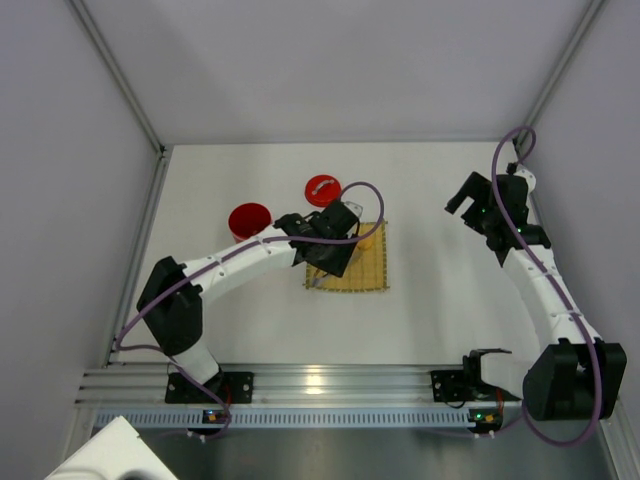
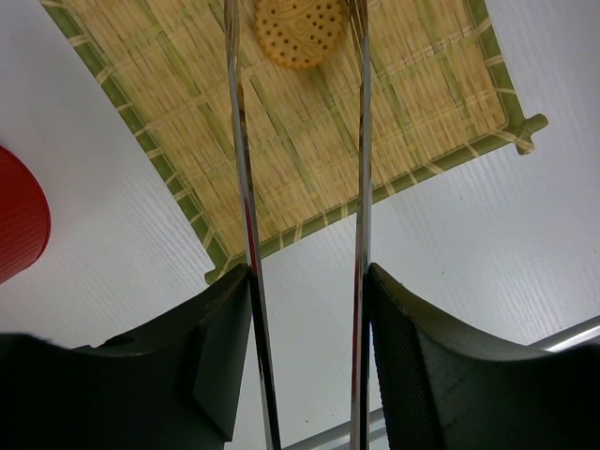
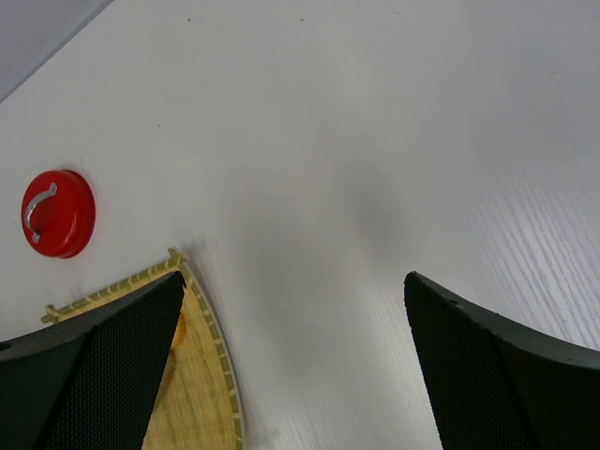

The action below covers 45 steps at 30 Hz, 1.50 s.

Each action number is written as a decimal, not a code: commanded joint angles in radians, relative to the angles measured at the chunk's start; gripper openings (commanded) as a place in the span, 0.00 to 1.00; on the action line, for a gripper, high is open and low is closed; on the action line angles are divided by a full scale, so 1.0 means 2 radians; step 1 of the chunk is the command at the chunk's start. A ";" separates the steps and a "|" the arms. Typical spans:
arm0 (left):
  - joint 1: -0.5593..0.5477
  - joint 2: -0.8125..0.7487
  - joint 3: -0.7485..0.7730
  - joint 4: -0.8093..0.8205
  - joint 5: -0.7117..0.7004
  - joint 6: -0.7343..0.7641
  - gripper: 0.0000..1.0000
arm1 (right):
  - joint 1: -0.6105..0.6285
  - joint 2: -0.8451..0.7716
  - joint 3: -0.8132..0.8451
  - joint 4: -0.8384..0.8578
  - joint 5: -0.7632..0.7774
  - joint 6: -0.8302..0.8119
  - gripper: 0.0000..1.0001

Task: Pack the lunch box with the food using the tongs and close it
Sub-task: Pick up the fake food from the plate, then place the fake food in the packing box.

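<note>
While we hovered, left hand (image 2: 307, 291): clamped on the tongs (image 2: 361, 187)
Biscuit: between their arms, over the mat (image 2: 422, 103)
Right hand (image 3: 292, 281): spread wide above the counter (image 3: 375, 141)

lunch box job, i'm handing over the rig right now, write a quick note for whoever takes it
Left pincer: shut on the tongs, tips either side of a round biscuit over the bamboo mat; pinched or not, cannot tell.
Right pincer: open, empty, above the table beside the mat.
Lunch box: open, left of the mat; lid lies apart, beyond the mat.
Done: box contents not visible. Left: pack the biscuit, fit the lid.
</note>
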<state>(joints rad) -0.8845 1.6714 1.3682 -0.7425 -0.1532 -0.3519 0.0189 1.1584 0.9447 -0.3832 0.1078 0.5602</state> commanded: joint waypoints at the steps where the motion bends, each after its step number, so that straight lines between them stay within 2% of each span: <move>1: 0.000 -0.002 -0.005 0.025 0.001 0.004 0.55 | 0.004 -0.017 0.015 0.014 0.007 -0.006 1.00; 15: 0.000 -0.016 -0.004 0.010 0.001 0.003 0.43 | 0.004 -0.019 0.014 0.014 0.008 -0.007 0.99; 33: 0.001 -0.102 0.035 -0.067 -0.077 0.006 0.44 | 0.004 -0.015 0.016 0.015 0.008 -0.007 1.00; 45: 0.053 -0.181 0.054 -0.114 -0.137 0.006 0.44 | 0.004 -0.012 0.022 0.015 0.003 -0.004 0.99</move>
<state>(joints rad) -0.7967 1.3701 1.4273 -0.9424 -0.3668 -0.3412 0.0189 1.1580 0.9443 -0.3836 0.1081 0.5602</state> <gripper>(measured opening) 0.451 0.993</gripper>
